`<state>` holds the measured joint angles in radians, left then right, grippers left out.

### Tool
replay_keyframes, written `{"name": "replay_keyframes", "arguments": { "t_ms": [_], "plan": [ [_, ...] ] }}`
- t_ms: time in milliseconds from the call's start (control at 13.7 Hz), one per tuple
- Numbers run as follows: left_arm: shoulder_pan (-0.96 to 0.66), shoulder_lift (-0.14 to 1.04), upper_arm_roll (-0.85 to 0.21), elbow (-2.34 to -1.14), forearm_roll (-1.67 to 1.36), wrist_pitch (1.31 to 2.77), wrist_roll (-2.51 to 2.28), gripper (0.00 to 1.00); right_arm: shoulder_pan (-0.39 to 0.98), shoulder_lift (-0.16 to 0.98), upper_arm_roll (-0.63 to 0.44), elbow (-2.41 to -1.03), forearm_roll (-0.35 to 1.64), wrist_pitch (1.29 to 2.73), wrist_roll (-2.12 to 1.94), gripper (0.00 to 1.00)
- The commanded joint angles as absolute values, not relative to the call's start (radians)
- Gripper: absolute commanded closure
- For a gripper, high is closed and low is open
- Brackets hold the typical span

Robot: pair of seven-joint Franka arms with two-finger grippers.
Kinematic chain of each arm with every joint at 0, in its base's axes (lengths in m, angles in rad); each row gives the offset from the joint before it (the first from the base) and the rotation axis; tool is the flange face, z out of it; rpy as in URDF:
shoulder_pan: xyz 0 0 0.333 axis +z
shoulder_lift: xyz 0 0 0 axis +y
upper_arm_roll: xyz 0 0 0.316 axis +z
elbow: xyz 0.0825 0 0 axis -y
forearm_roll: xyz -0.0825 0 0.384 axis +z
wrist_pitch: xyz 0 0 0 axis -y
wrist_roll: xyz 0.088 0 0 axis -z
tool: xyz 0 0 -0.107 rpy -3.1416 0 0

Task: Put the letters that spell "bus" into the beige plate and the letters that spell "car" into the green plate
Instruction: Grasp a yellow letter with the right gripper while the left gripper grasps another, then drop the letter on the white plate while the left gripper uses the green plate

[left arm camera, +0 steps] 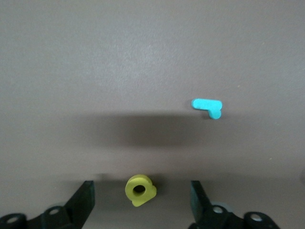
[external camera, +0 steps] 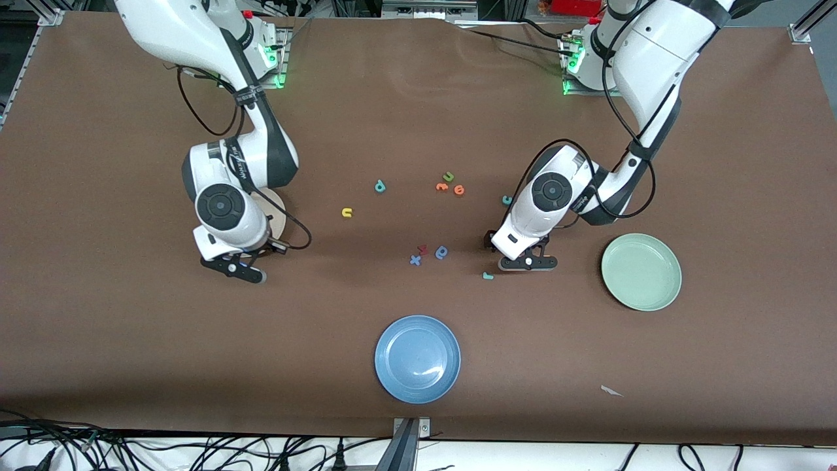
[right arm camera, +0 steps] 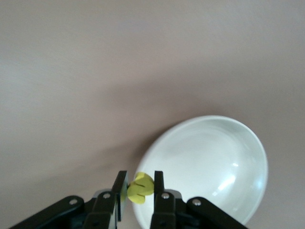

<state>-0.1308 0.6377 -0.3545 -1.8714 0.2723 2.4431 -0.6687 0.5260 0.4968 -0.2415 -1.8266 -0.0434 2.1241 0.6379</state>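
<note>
The brown worktop (external camera: 131,340) is a matte cloth, rippled near the robots' bases. Cables trail along its six o'clock edge, and a paper scrap (external camera: 611,391) lies near five. Read it as a clock with twelve at the bases.

The right arm hangs over nine o'clock and hides most of the beige plate (external camera: 280,219). The right gripper (right arm camera: 139,185) has its jaws pinching a yellow letter (right arm camera: 141,188), likely the s, above the plate's rim, probably ready to drop it in.

The left gripper (left arm camera: 141,191) is low at about three o'clock. Its jaws are spread on either side of the yellow a (left arm camera: 139,189), which lies flat on the cloth, lined up for a pinch.

The green plate (external camera: 641,271) sits empty just past that gripper toward the edge, a short carry away. The blue plate (external camera: 417,358) at six is unused.

The teal r (external camera: 487,276) lies just beside the left gripper and the teal c (external camera: 506,200) is at that arm's wrist. The teal b (external camera: 380,187) and yellow u (external camera: 346,212) wait near the centre, toward eleven.
</note>
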Motion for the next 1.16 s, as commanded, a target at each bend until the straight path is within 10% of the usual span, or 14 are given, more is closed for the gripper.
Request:
{"name": "replay_keyframes", "arguments": {
  "t_ms": [0,146,218,364,1092],
  "plan": [
    [-0.133,0.650,-0.354,-1.848,0.305,2.396,-0.650,0.18,0.534,0.381,-0.267,-2.060,-0.049,2.206,0.617,0.85],
    [-0.133,0.660,-0.354,-1.844,0.305,2.395,-0.652,0.23,0.534,0.377,-0.272,-2.106,-0.049,2.224,0.618,0.55],
    [-0.135,0.666,-0.354,-1.842,0.305,2.395,-0.652,0.25,0.535,0.379,-0.272,-2.106,-0.043,2.220,0.638,0.18],
    [-0.135,0.670,-0.354,-1.841,0.305,2.395,-0.653,0.30,0.545,0.371,-0.264,-2.094,-0.044,2.214,0.696,0.07],
    [-0.141,0.692,-0.354,-1.819,0.302,2.393,-0.664,0.52,0.670,0.498,-0.100,-1.951,-0.011,2.417,1.443,0.13]
  ]
}}
